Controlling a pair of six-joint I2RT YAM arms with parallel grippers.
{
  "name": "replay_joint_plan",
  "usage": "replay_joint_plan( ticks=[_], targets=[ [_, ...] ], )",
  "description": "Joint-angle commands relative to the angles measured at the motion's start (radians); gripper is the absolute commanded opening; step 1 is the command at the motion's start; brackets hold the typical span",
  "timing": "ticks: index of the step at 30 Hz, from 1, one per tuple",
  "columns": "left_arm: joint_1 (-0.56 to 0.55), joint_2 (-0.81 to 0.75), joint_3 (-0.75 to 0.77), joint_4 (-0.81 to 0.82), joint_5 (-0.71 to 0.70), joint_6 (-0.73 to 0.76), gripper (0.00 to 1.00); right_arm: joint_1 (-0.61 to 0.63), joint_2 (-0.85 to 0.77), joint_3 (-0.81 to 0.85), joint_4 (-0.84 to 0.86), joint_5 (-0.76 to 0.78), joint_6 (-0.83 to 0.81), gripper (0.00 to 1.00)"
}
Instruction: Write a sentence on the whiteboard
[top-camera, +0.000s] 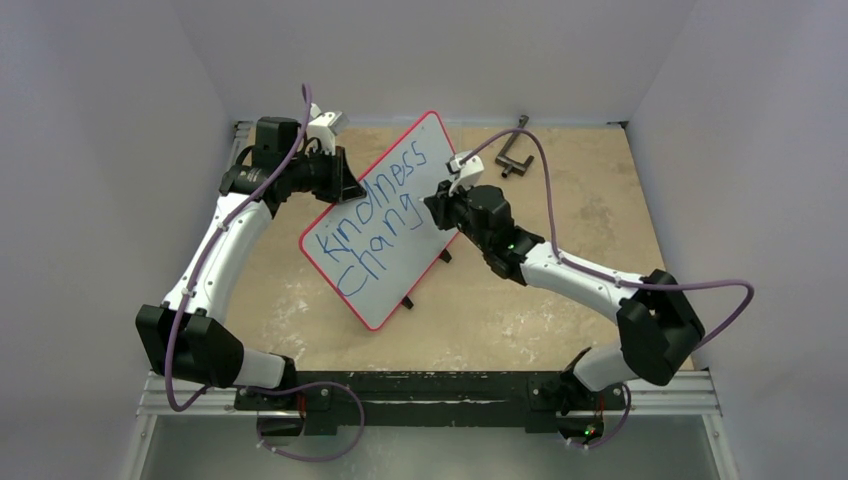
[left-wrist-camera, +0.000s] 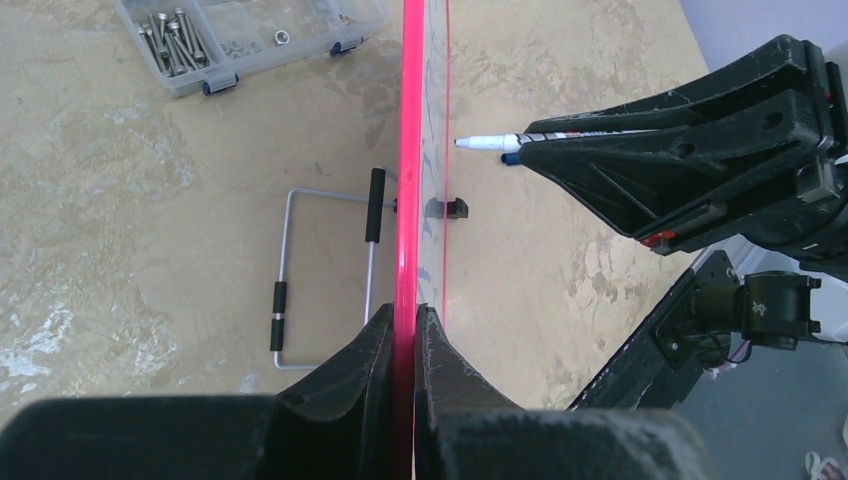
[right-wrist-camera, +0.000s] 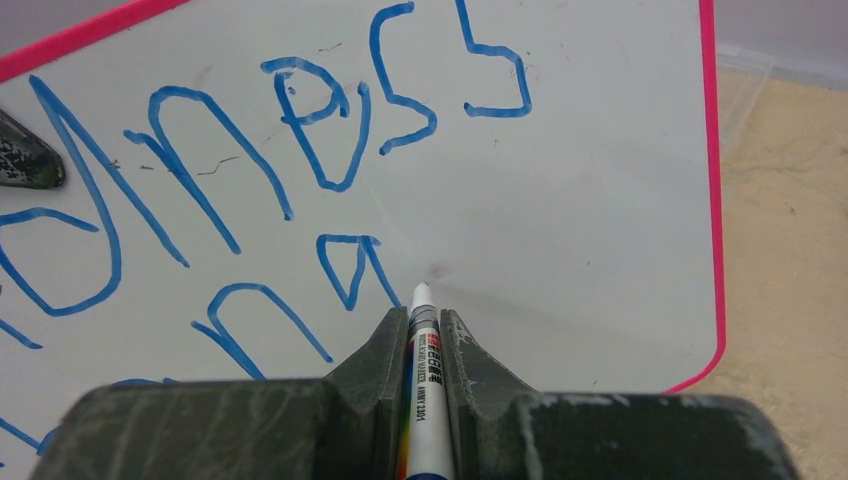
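While the left claw (left-wrist-camera: 405, 318) clamps one whiteboard (right-wrist-camera: 580, 220), the right claw (right-wrist-camera: 428, 318) clamps one marker (right-wrist-camera: 428, 420).

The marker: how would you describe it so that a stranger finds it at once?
Find the red-rimmed whiteboard with blue writing. The right arm reaches to its written face, and the marker sits clamped in that arm's jaws. It is the only slim white pen there, with a rainbow-striped label.

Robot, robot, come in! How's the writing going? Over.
Left gripper shut on whiteboard edge. Right gripper shut on marker, tip by the board. Sentence reads "Kindness chang" so far. Nothing in the way.
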Motion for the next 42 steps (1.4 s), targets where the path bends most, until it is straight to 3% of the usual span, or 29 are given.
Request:
replay_joint_plan(
  ticks=[1,25,42],
  targets=[
    [-0.010,-0.015,0.000,-0.016,-0.008,0.044,0.00,-0.008,0.006,0.044,0.046,0.012,0.004,0.00],
    [-0.010,-0.011,0.002,-0.018,-0.008,0.044,0.00,-0.038,0.086,0.134,0.012,0.013,-0.007,0.00],
    [-0.010,-0.012,0.003,-0.021,-0.009,0.044,0.00,-0.038,0.070,0.111,0.015,-0.112,-0.045,0.00]
  ],
)
